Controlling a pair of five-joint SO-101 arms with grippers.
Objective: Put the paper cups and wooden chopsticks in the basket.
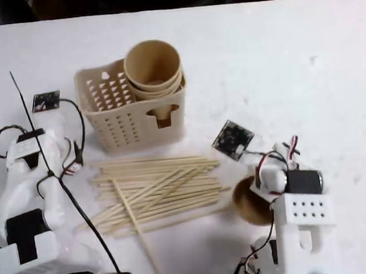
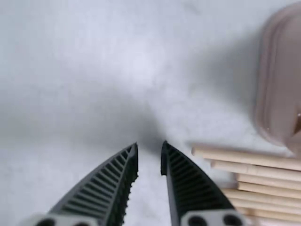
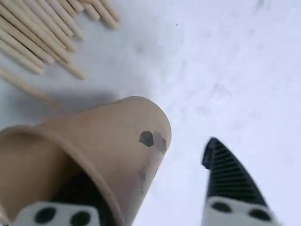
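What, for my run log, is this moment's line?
left gripper open, empty; right gripper open astride paper cup; chopsticks on table

The white desk [image 1: 291, 49] carries a slotted basket [image 1: 127, 126] standing upright and, just in front of it, a loose pile of wooden chopsticks [image 1: 159, 188] lying flat, one stick [image 1: 140, 235] crossing the rest at a slant. Beside the pile is a tipped paper cup [image 1: 249, 202] – whether it touches the desk is unclear.

We are seeing a white table [image 1: 304, 47] and a beige basket [image 1: 123, 126] patterned with rows of small cut-out holes. The paper cups [image 1: 153, 62] are showing tan-brown, one bearing a dark grey spot [image 3: 146, 138], and the wooden chopsticks [image 1: 167, 177] pale straw. The arms [image 1: 25, 184] are showing white with black blocks, and the left gripper [image 2: 149, 153] is showing black, ribbed fingers [image 2: 188, 183].
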